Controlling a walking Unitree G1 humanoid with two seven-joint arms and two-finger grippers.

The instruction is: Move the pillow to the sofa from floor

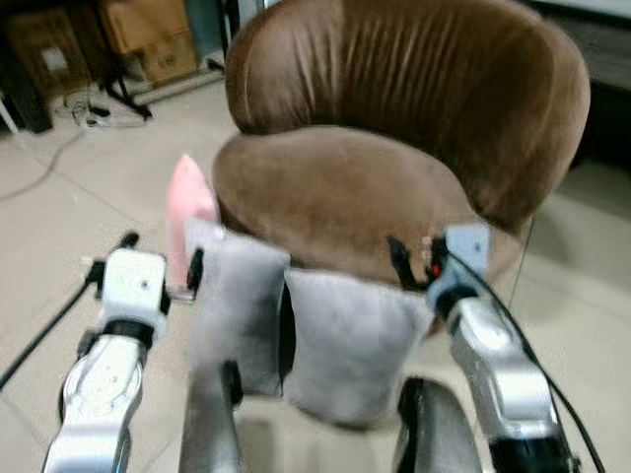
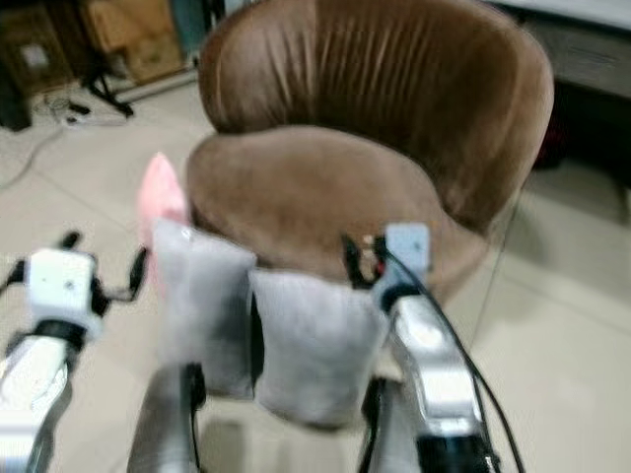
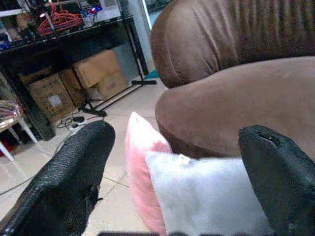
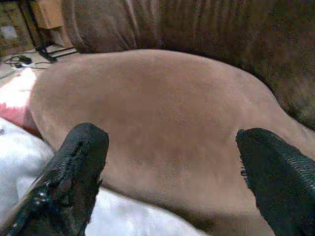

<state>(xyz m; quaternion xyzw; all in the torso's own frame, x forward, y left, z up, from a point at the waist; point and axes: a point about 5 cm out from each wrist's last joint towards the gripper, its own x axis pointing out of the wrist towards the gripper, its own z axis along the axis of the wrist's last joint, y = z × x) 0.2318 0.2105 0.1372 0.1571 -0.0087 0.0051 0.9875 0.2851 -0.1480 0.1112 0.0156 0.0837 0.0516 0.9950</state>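
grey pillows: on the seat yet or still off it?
Off it. Both grey pillows stand upright against the brown sofa front, below the seat. Left gripper and right gripper open, holding nothing.

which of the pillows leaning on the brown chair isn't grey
The pink pillow, standing on the floor at the robot's left side of the brown chair, partly behind the left-hand grey pillow. The other grey pillow stands beside that one.
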